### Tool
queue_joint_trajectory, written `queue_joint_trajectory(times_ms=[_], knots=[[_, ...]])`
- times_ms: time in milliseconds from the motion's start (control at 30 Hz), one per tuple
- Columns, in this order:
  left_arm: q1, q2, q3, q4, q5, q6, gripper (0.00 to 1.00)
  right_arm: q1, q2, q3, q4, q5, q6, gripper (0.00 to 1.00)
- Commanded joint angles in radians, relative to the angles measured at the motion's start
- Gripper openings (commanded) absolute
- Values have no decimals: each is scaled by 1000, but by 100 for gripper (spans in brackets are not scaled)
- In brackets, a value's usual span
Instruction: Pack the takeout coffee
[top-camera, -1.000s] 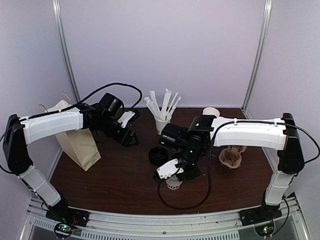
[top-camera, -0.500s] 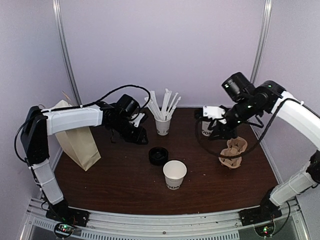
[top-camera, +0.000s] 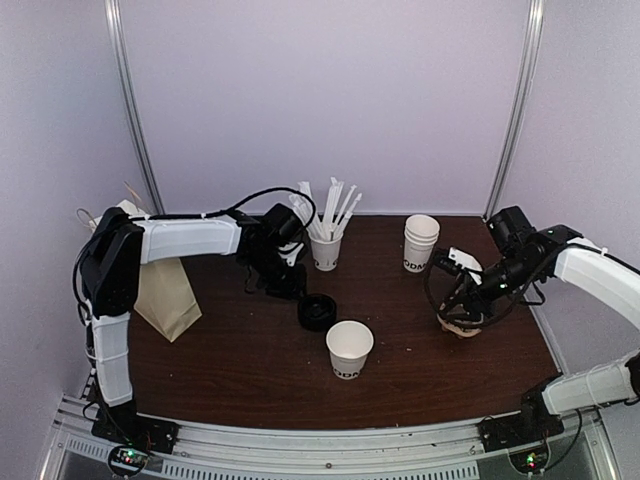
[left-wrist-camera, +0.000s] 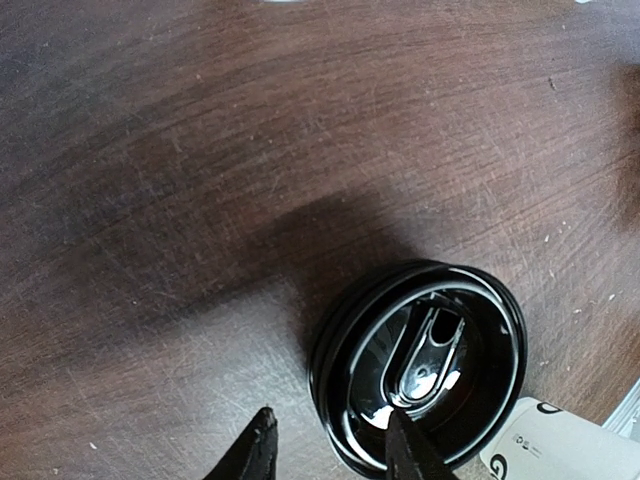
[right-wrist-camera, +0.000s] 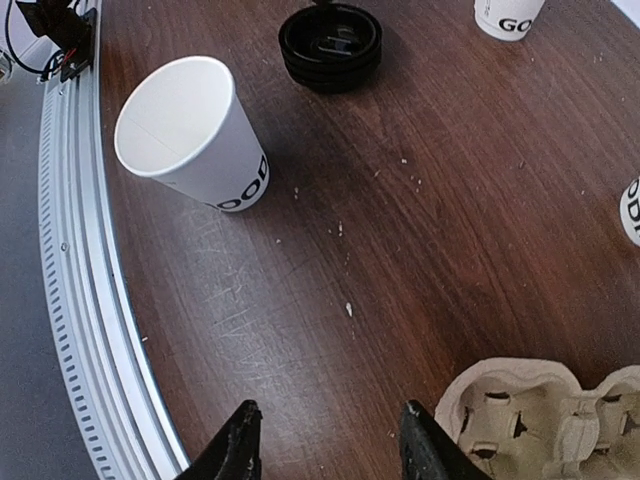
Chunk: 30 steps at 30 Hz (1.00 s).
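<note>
Far to the left of the white paper cup a brown paper bag stands on the counter. Nearer the cup, behind and left of it, the left hand hangs low with its fingers apart. They straddle the near rim of the black lid without pinching it. The lid lies flat, close to the cup but not touching it.

The cup itself stands upright near the counter's front edge, lidless and seemingly empty, with dark lettering near its base. It should be light and thin-walled, easy to dent or tip. A gentle hold across the wall just under the rolled rim looks safest. The lid is stiff, slick plastic and is best taken by its edge.

Behind the cup is a straw-filled cup, and further right a stack of cups. Well right of the cup, the right hand is open over bare counter, just beside the pulp carrier.
</note>
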Motion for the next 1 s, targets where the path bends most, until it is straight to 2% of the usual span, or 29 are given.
queue_joint_trajectory(times_ms=[0, 233, 367, 567, 767, 967], knots=[[-1, 35, 41, -21, 15, -18, 38, -1, 12, 14, 87, -64, 5, 48], [-13, 68, 85, -49, -7, -1, 33, 30, 42, 3, 91, -35, -18, 48], [-16, 80, 100, -59, -3, 3, 24, 46, 46, 3, 88, -29, -25, 48], [-18, 85, 117, -70, -3, 9, 17, 56, 49, 1, 89, -18, -28, 48], [-18, 100, 141, -98, -9, 17, 23, 61, 54, 1, 88, -14, -30, 48], [-21, 135, 167, -121, 7, 27, 22, 62, 54, -1, 88, -6, -31, 48]])
